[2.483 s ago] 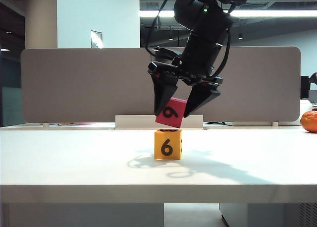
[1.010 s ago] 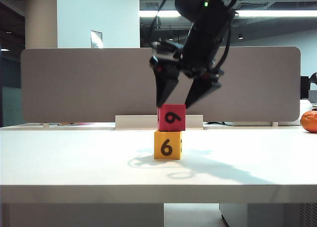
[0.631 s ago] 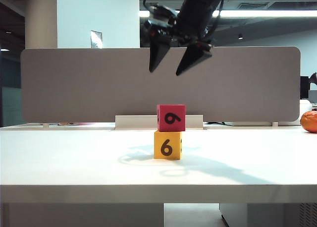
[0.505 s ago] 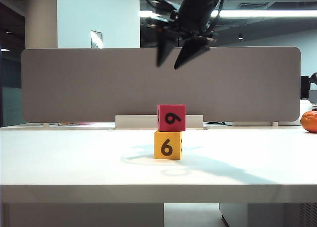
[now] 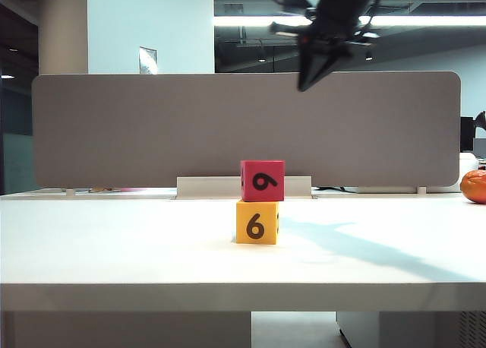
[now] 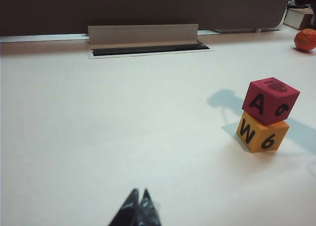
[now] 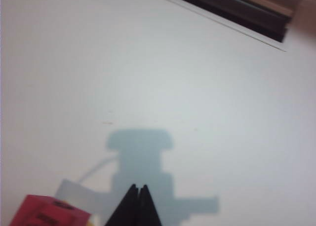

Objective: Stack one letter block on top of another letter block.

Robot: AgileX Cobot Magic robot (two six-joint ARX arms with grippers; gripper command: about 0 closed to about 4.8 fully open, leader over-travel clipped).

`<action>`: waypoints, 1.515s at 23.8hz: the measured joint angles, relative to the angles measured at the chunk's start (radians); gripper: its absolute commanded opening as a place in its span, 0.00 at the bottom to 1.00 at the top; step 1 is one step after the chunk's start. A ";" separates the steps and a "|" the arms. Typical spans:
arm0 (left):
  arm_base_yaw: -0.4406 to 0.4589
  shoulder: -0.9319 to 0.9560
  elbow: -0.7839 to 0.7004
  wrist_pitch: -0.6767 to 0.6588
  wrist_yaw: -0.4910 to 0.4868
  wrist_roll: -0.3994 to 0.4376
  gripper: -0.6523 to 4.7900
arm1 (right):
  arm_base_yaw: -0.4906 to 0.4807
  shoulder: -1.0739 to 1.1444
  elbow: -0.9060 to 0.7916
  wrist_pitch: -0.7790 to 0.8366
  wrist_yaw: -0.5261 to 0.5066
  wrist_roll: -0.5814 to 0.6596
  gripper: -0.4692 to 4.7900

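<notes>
The right gripper (image 5: 305, 83) hangs high at upper right, fingertips pressed together, pointing down. The left gripper (image 6: 138, 199) sits low, fingertips together.

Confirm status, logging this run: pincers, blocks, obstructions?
Right pincer shut, high above stack. Left pincer shut, low, away. Red block sits on yellow block. Nothing obstructing.

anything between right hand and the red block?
Nothing visible. The right hand, shut and empty, hangs in open air above and right of the red block, which sits on the yellow block. Left hand shut, well apart.

Smooth matt white table (image 5: 114, 249), matt-faced blocks
</notes>
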 measured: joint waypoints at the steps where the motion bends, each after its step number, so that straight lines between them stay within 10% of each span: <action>1: 0.000 0.000 0.000 0.000 0.000 0.000 0.11 | -0.017 -0.010 0.000 -0.002 -0.004 0.000 0.09; 19: 0.000 0.000 0.000 -0.002 0.000 0.000 0.11 | -0.326 -0.537 -0.597 0.267 -0.170 0.108 0.09; 36: 0.000 0.000 0.000 -0.087 0.000 0.000 0.11 | -0.341 -0.943 -1.104 0.553 -0.178 0.278 0.09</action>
